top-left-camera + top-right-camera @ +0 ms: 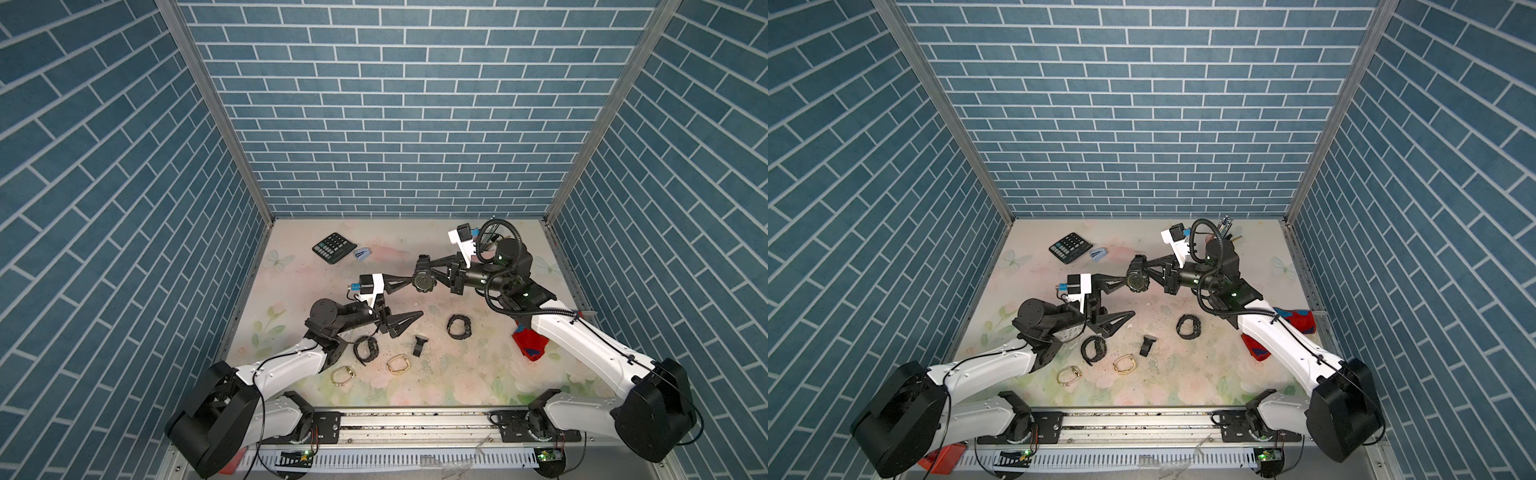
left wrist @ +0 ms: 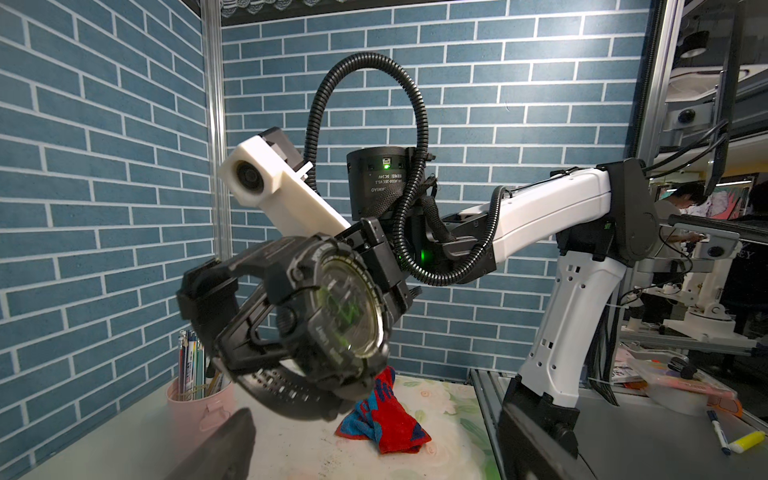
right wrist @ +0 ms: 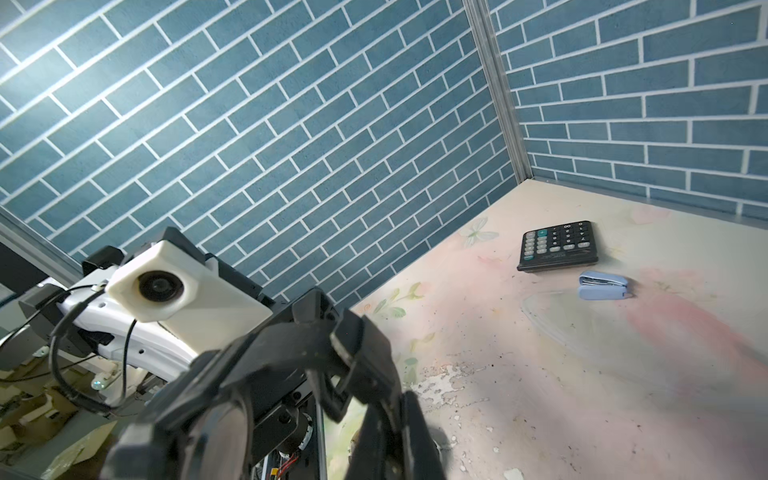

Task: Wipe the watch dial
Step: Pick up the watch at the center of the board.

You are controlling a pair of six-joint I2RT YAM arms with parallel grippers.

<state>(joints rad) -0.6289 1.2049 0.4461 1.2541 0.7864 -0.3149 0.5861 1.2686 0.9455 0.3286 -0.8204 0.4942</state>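
A red cloth (image 1: 528,343) lies at the desk's (image 1: 457,374) right edge. Farther in, the left hand (image 1: 416,296) gapes wide and holds nothing, one fingertip just beside the watch (image 1: 423,283). The right hand (image 1: 428,268) clamps the watch aloft over the desk's middle.

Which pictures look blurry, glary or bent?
Left wrist view: watch slightly soft, green glints on its dial. Right wrist view: close foreground blurred, calculator sharp. Both top views: sharp, but walls splay outward.
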